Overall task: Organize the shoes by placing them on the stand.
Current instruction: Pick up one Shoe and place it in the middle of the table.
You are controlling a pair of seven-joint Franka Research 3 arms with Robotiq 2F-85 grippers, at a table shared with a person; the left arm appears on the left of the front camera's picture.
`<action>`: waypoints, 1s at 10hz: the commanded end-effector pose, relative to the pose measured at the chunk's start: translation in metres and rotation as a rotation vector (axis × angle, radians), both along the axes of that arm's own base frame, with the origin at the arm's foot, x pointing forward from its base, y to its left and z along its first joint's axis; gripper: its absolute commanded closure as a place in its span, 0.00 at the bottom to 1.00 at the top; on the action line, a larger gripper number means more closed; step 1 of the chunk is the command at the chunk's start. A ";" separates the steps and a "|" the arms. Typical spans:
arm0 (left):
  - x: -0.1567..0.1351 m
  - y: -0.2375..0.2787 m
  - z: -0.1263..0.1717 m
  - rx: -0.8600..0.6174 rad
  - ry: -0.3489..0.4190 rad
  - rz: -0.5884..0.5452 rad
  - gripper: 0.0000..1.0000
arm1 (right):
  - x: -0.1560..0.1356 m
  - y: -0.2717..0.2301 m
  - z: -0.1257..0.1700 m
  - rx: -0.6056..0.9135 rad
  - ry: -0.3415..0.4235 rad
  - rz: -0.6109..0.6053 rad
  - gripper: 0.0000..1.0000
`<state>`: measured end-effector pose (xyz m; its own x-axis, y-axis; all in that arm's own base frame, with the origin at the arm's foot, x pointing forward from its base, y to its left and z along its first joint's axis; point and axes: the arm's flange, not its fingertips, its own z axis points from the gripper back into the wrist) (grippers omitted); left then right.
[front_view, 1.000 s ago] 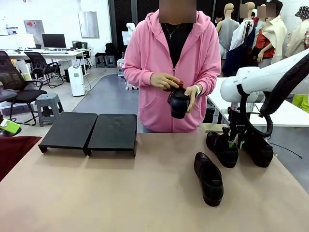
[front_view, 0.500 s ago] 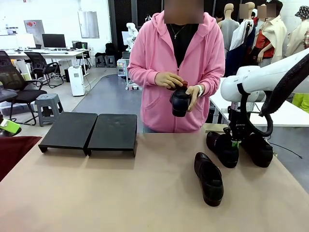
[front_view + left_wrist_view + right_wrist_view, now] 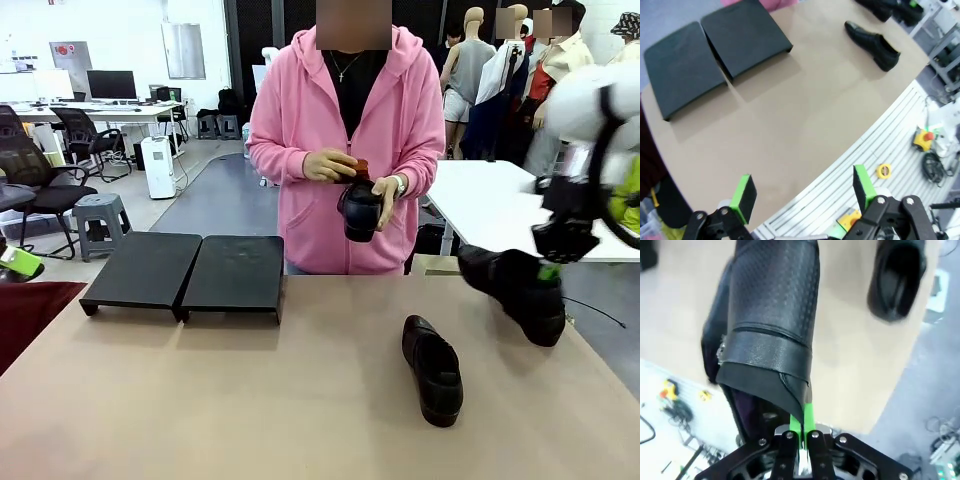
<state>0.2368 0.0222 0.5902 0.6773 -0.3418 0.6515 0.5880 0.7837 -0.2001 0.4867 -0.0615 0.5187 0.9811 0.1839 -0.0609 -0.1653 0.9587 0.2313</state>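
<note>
1. Right claw (image 3: 801, 424) is clamped on the rim of a shoe (image 3: 772, 315), lifted over the table (image 3: 300, 400) at its right edge.
2. Left claw (image 3: 802, 192) has its fingers spread apart.
3. Stand (image 3: 185, 272) sits far left; another shoe (image 3: 432, 368) lies mid-table.

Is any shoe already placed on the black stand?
No: the stand carries no shoe, and the nearest shoe lies on the table to its right.

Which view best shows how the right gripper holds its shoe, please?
The right wrist view: close up, the right gripper, shut, pinches the shoe by its opening rim. The front view shows that shoe tilted over the table, gripper blurred. The left wrist view catches it tiny at the top edge.
</note>
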 end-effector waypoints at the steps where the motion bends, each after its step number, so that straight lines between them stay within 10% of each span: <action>1: -0.001 0.002 0.000 -0.005 -0.004 -0.017 0.00 | -0.067 -0.012 0.002 0.067 -0.104 0.009 1.00; 3: -0.001 0.002 0.000 -0.005 -0.004 -0.017 0.00 | -0.076 -0.020 -0.010 0.050 -0.192 -0.213 1.00; 4: -0.001 0.002 0.000 -0.005 -0.004 -0.017 0.00 | -0.074 -0.022 0.015 0.045 -0.069 -0.026 1.00; 10: -0.001 0.002 0.000 -0.005 -0.004 -0.017 0.00 | -0.076 0.098 0.022 -0.058 -0.108 -0.037 1.00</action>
<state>0.2368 0.0220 0.5902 0.6772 -0.3421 0.6515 0.5881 0.7838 -0.1997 0.4094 0.0243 0.5318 0.9783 0.2011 0.0500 -0.2073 0.9516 0.2268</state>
